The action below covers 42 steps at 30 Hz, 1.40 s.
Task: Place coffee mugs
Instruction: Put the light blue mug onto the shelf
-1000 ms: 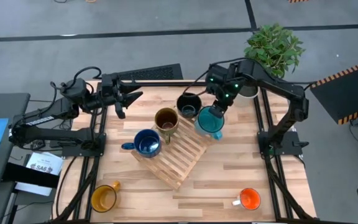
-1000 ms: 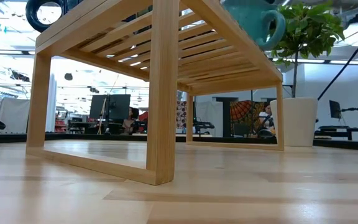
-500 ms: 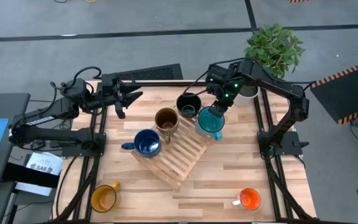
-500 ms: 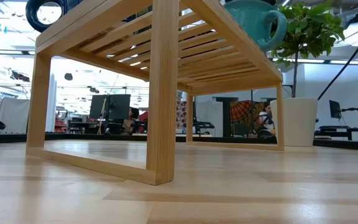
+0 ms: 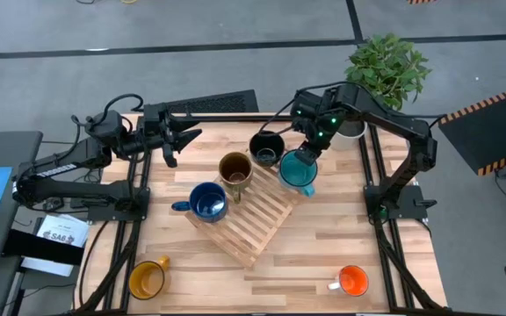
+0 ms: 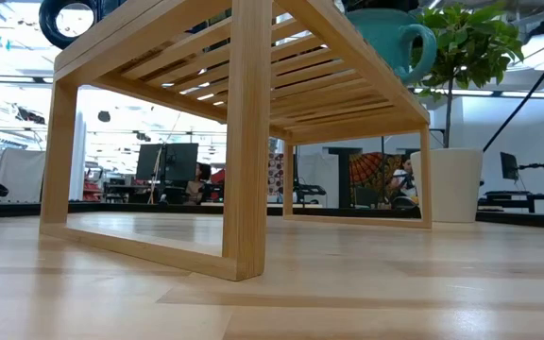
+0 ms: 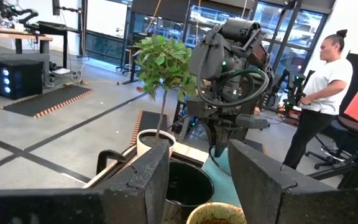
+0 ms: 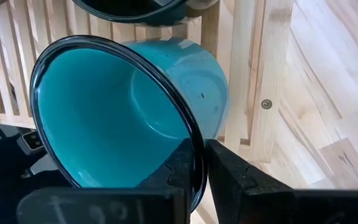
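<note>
My right gripper (image 5: 309, 151) is shut on the teal mug (image 5: 297, 172) over the far right corner of the wooden slatted rack (image 5: 246, 215). The mug's handle (image 6: 421, 42) shows in the low view. The dark blue mug (image 5: 207, 202), the olive-brown mug (image 5: 235, 168) and the black mug (image 5: 266, 147) stand along the rack's far left side. The yellow mug (image 5: 146, 279) and the orange mug (image 5: 351, 281) stand on the table near its front edge. My left gripper (image 5: 185, 137) is open and empty at the far left. My right gripper pinches the teal mug's rim (image 8: 194, 146), one finger (image 8: 182, 171) inside the mug and one (image 8: 232, 177) outside against its wall. The fingers come from above, slanting down. The mug is tilted, mouth up, at the rack's top; whether its base rests there I cannot tell.
A white pot with a green plant (image 5: 385, 68) stands at the table's far right corner, just behind my right arm. A person (image 7: 319, 106) stands in the room beyond the table. Bare tabletop (image 5: 341, 233) lies right of the rack.
My right gripper has gone down a little with the teal mug. In the low view the mug has sunk toward the rack's top and stands less tilted than before. My left arm has kept still.
</note>
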Each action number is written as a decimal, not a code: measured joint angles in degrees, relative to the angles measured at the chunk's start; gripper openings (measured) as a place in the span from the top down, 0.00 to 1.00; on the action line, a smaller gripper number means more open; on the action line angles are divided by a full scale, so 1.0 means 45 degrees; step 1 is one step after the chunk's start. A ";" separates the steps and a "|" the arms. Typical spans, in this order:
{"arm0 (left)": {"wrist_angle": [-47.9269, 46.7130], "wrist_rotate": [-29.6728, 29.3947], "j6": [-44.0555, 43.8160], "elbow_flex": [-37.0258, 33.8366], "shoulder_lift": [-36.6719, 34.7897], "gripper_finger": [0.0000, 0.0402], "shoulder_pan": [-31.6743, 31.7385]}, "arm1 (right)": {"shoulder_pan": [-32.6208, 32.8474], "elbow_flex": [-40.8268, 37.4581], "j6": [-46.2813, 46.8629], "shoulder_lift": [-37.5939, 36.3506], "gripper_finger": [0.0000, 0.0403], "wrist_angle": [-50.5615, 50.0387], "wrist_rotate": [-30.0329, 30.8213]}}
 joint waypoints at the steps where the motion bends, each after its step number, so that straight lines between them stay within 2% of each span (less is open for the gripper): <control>1: 0.0000 0.0002 0.0002 0.0000 0.0005 0.63 -0.0004 | 0.0000 0.0005 0.0004 -0.0004 0.83 0.0000 0.0036; 11: 0.0005 0.0001 0.0005 0.0000 0.0002 0.63 -0.0003 | -0.0024 0.0010 -0.0013 -0.0015 0.79 -0.0036 0.0806; 15: 0.0005 -0.0001 0.0005 0.0000 0.0004 0.63 -0.0004 | -0.0024 0.0015 -0.0228 -0.0019 0.69 -0.0015 0.1006; 22: 0.0005 0.0003 0.0005 0.0000 0.0005 0.63 -0.0001 | -0.0136 0.0015 -0.0932 -0.0021 0.47 -0.0018 0.1490; 26: 0.0005 -0.0001 0.0005 0.0000 0.0004 0.63 -0.0003 | -0.0438 0.0270 -0.1173 -0.0210 0.40 -0.0025 0.1617; 35: 0.0005 -0.0001 0.0005 0.0000 0.0001 0.63 -0.0004 | -0.0662 0.0801 -0.1336 -0.1350 0.38 0.0145 0.1617; 39: 0.0005 -0.0001 0.0005 0.0000 0.0003 0.63 0.0001 | 0.0065 0.0790 -0.0760 -0.2380 0.38 0.0290 0.1618; 42: 0.0005 -0.0001 0.0005 0.0000 0.0005 0.63 -0.0004 | 0.1213 0.0520 0.0104 -0.3280 0.40 0.1258 0.1618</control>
